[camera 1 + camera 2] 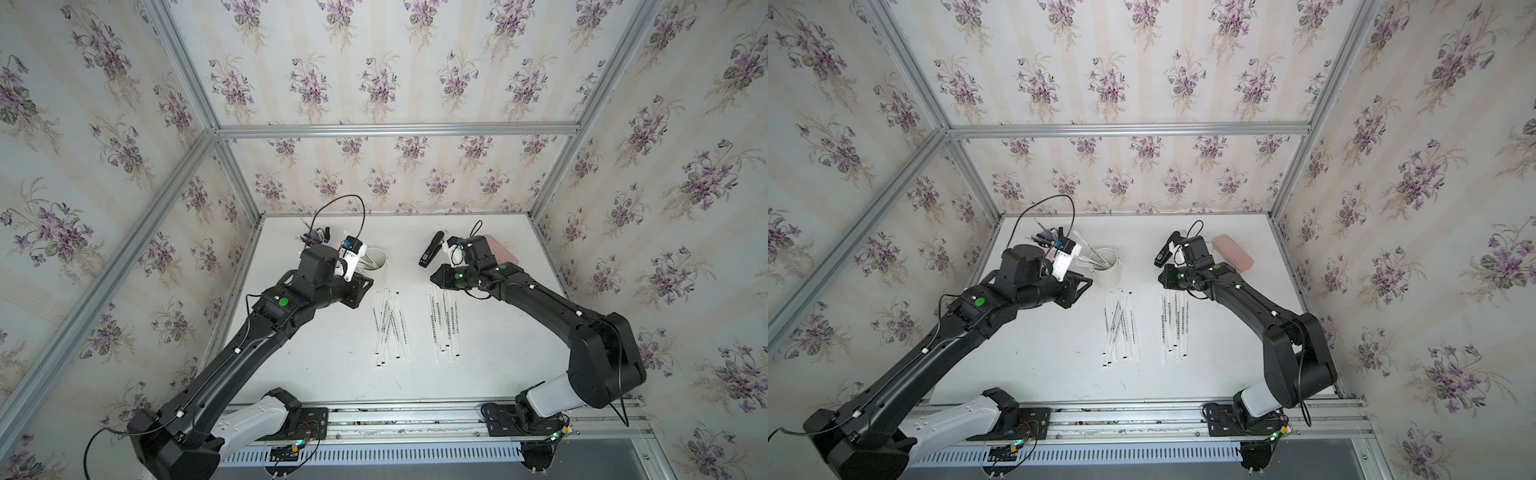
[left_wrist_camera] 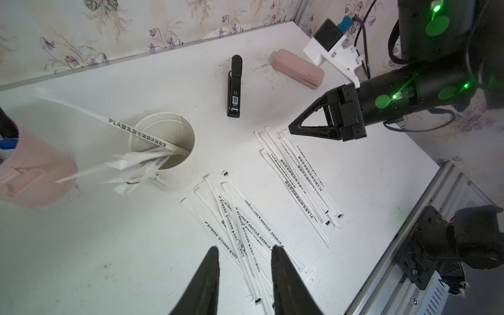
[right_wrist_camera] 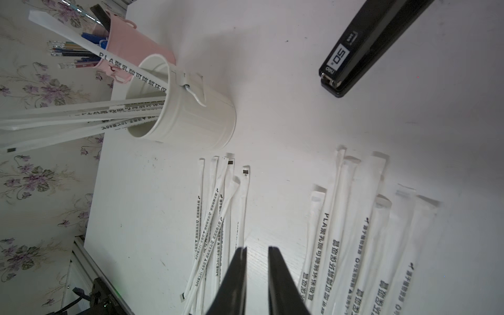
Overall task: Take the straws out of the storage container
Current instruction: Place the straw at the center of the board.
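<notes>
The white storage container [image 1: 379, 266] [image 1: 1109, 272] stands upright at the back of the table with several wrapped straws [image 2: 148, 162] [image 3: 81, 114] leaning out of it toward the left. Two piles of straws lie flat in front of it, a crossed pile [image 1: 390, 322] [image 2: 234, 226] and a neater pile [image 1: 444, 320] [image 2: 300, 177]. My left gripper [image 2: 244, 252] hovers open and empty beside the crossed pile. Between the two piles my right gripper [image 3: 257, 249] stands open with a narrow gap, nothing in it.
A pink pen cup [image 2: 32, 174] [image 3: 136, 41] with pens stands just left of the container. A black stapler [image 1: 430, 249] [image 2: 234, 87] and a pink case [image 1: 1233, 253] [image 2: 298, 68] lie at the back right. Walls enclose the table on three sides.
</notes>
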### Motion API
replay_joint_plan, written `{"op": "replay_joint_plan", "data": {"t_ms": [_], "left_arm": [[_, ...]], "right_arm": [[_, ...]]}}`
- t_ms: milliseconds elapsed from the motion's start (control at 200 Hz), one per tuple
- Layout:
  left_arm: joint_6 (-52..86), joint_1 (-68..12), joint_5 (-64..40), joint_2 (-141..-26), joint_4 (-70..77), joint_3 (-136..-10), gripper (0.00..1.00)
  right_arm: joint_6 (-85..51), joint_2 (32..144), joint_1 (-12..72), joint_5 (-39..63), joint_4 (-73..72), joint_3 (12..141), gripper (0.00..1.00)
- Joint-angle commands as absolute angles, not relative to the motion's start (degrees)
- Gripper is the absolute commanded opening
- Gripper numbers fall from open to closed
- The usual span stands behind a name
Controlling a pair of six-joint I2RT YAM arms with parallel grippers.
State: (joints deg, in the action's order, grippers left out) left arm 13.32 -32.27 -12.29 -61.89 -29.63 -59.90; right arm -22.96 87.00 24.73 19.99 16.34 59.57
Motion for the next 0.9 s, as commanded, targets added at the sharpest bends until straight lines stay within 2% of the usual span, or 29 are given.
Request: {"op": "replay_joint_plan", "data": {"t_ms": [0,160,385,545,894], "left_arm": [[19.27,-33.49,-7.91,-63.91,-19.66,-56.71,0.39],[20.82,-32.81,-3.23,-72.92,-21.44,-59.8,0.38],[20.92,-27.32,-3.24,-84.2,-21.62,-64.65,0.36],[20.25,-23.58,-3.66,-87.63,-21.54,-66.85,0.35],[16.55,-20.66,-3.55,-92.08,-22.68,-72.44,0.22]], "right_arm": [[-23.54,87.18,25.04,21.36,13.06,58.73,0.19],[-23.33,87.32,25.31,22.16,12.68,57.29,0.18],[-23.57,86.34,25.37,21.98,12.16,56.25,0.18],[-23.2,86.77,25.33,21.88,12.35,56.91,0.18],[-23.56,88.76,25.64,22.94,11.41,57.29,0.17]]}}
